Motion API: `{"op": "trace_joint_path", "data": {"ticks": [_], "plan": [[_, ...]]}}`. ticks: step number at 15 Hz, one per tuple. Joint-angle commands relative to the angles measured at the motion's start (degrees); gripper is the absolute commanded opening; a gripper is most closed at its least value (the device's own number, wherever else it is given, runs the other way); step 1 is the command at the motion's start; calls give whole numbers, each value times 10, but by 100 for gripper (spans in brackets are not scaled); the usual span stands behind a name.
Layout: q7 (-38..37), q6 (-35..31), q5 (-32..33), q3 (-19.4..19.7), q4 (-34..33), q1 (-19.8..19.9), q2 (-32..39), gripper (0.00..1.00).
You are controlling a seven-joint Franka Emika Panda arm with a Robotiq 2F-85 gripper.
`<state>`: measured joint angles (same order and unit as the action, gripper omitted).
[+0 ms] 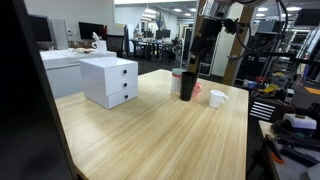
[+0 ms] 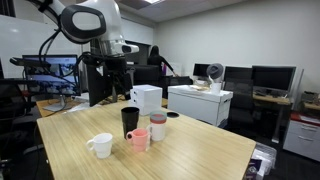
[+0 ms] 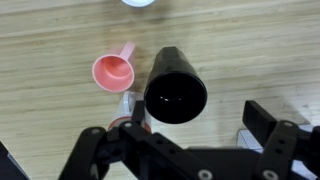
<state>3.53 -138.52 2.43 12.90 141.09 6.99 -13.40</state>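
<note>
Hovering over a light wooden table point(image 1: 150, 140), I have a small cluster of cups directly under me and nothing between my fingers and them. The tall black cup point(image 3: 176, 88) stands upright near the table's middle, its open mouth facing me in the wrist view. It shows again in both exterior views point(image 1: 188, 85) point(image 2: 130, 122). A pink cup point(image 3: 113, 72) with a short handle sits just beside it, also upright and open point(image 2: 139, 140). A white mug point(image 2: 101, 146) stands a little farther off on the wood, well apart from the pink one point(image 1: 218, 98). A red and white cup point(image 2: 158, 128) stands close against the black cup's other side, and any lettering on it is too small for me to read. A white three-drawer box point(image 1: 110, 80) rests on the table beyond the cups, clear of my path. Desks, monitors and chairs fill the office behind. My gripper point(image 3: 172, 125) hangs above the black cup without touching it, seen from outside in an exterior view point(image 2: 117, 70). My fingers point(image 3: 275, 135) are spread wide apart and hold nothing.
</note>
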Motion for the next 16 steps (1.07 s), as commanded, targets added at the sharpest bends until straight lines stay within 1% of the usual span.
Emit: {"op": "trace_joint_path", "data": {"ticks": [1, 9, 16], "plan": [[48, -8, -36, 5, -10, 4, 21, 100], [102, -5, -79, 7, -30, 1, 60, 100], [138, -3, -112, -8, -62, -2, 112, 100]]}}
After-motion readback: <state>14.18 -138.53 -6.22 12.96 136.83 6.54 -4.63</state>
